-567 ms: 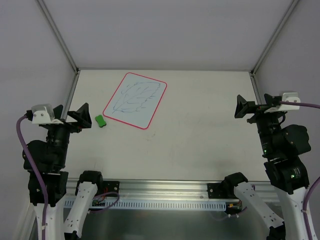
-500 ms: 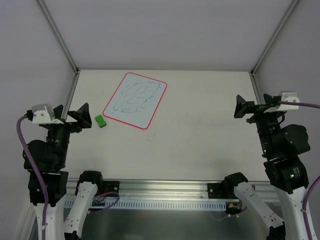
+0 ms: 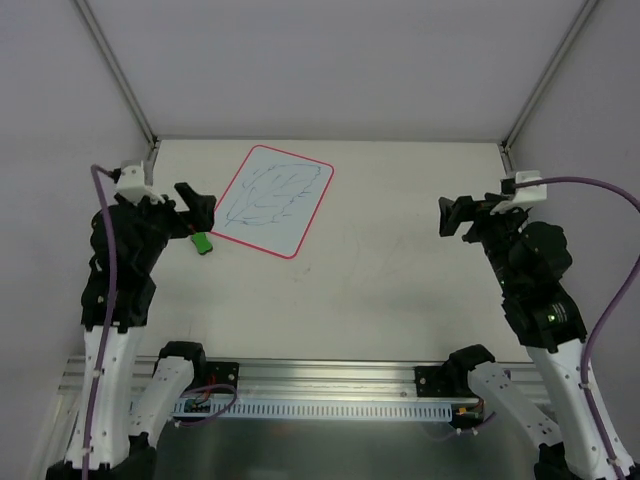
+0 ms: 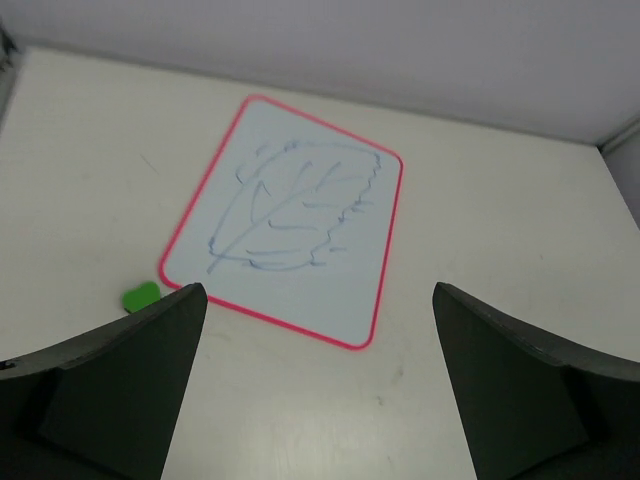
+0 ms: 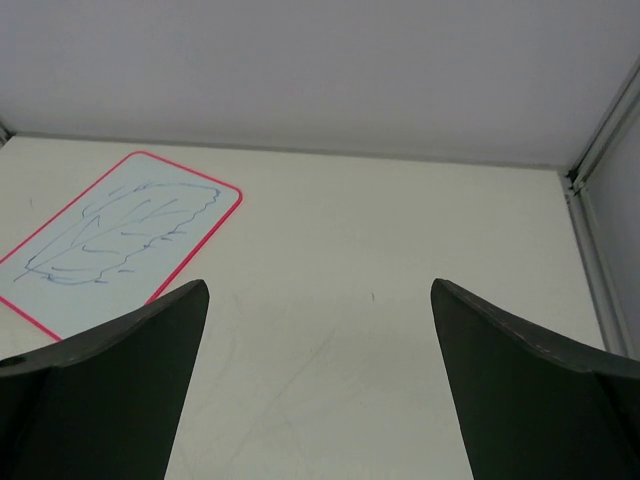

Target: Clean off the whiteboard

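The whiteboard point(image 3: 270, 200) lies flat at the far left of the table, white with a red-pink rim and a blue leaf-like scribble across it. It also shows in the left wrist view, whiteboard point(image 4: 290, 225), and at the left of the right wrist view, whiteboard point(image 5: 120, 235). My left gripper point(image 3: 175, 215) hovers open just left of the board's near corner, nothing between its fingers. My right gripper point(image 3: 470, 218) is open and empty above the table's right half, well apart from the board.
A small green block point(image 3: 201, 241) sits on the table by the board's near-left corner, beside my left gripper, and shows as green block point(image 4: 140, 296). Grey walls with metal corner posts point(image 3: 115, 70) enclose the table on three sides.
Both arms have swung down and inward. The left gripper moved right toward the board and green block; the right gripper moved left over the table. Both stayed open.
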### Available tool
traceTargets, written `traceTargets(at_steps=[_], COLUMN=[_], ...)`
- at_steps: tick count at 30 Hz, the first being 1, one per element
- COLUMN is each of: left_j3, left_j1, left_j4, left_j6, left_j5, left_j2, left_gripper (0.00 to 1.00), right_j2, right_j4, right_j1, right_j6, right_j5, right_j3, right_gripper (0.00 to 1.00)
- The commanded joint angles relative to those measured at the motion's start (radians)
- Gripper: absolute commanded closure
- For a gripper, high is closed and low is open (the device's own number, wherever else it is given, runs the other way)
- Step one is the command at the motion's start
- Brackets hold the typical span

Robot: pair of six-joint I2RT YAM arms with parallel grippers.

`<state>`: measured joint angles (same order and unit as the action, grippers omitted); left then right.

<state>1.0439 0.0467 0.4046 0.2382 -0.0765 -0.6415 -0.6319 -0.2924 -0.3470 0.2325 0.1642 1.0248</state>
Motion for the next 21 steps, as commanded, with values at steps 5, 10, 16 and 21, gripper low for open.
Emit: traceTargets(at_steps=[5, 10, 16, 21], left_j3=[0.045, 0.183, 0.321, 0.361], left_j1=[0.168, 0.257, 0.338, 0.407], left_j4=[0.007, -0.004, -0.013, -0.023], left_j6=[0.142, 0.188, 0.216, 0.228], left_j5=[-0.035, -0.025, 0.011, 0.029], left_j2=[-0.494, -0.797, -1.093, -1.254], left_gripper=[0.01, 0.01, 0.07, 0.21], right_j2=[-0.155, -0.258, -0.344, -0.354], right_j4=[0.027, 0.025, 0.052, 0.064], right_j1=[-0.004, -0.004, -0.006, -0.006], right_j6=[-0.137, -0.208, -0.259, -0.254], right_j5=[-0.11, -0.19, -0.264, -0.249], right_j3=[-0.092, -0.123, -0.173, -0.209], right_gripper=[0.01, 0.01, 0.01, 0.01])
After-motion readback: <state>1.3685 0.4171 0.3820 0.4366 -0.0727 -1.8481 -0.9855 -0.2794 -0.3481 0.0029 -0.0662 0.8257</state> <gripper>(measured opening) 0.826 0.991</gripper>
